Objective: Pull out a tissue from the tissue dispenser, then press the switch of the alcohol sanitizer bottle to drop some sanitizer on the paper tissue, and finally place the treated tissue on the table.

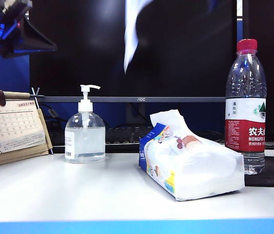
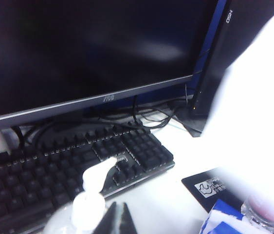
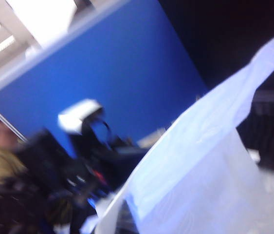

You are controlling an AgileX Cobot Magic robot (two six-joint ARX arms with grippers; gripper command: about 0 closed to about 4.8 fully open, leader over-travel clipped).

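The alcohol sanitizer bottle (image 1: 84,139) stands on the white table (image 1: 78,195), its white pump switch (image 1: 89,89) on top. The tissue dispenser (image 1: 195,168) lies to its right with a sheet sticking up. A white tissue (image 1: 132,34) hangs from above the exterior view, over the gap between bottle and pack. It fills the right wrist view as a blurred tissue (image 3: 210,161) and hides my right gripper, which is shut on it. My left gripper (image 2: 117,220) is shut, above and to the left of the switch (image 2: 98,175). The left arm (image 1: 10,27) hovers at the upper left.
A red-capped water bottle (image 1: 246,107) stands at the right behind the pack. A desk calendar (image 1: 10,131) leans at the left. A monitor (image 1: 137,48) and a black keyboard (image 2: 68,165) sit behind the bottle, and a dark mat (image 2: 210,187) lies at the right.
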